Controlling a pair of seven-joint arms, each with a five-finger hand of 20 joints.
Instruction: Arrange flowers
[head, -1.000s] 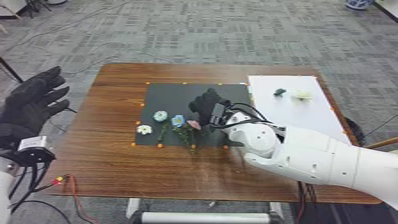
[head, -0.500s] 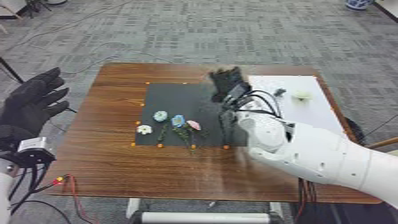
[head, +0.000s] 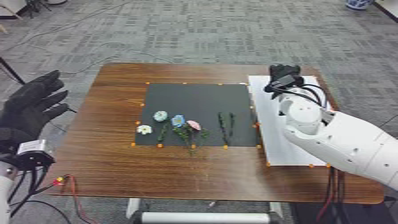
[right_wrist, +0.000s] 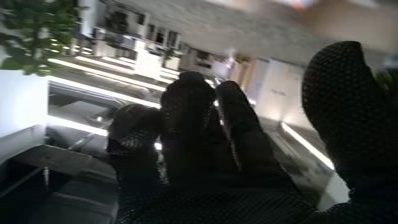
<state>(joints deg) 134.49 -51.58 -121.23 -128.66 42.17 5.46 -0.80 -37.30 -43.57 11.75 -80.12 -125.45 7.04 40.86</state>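
The blue flower (head: 178, 120) and pink flower (head: 194, 125) lie on the black mat (head: 191, 97), centre of the frame. Expect low weight, crushable petals and flexible stems; pinch each stem lightly below the bloom. Right hand (head: 284, 72), upper right: fingers extended, thumb apart. Left hand (head: 32, 102), left edge: fingers spread.

And the right hand (head: 284, 73) is sweeping off the dark mat (head: 182, 97), crossing rightward and now hovering over the far part of the white sheet (head: 286, 147)! Behind it, two green stems (head: 223, 127) are coming into view on the mat, right of the pink flower (head: 193, 125).
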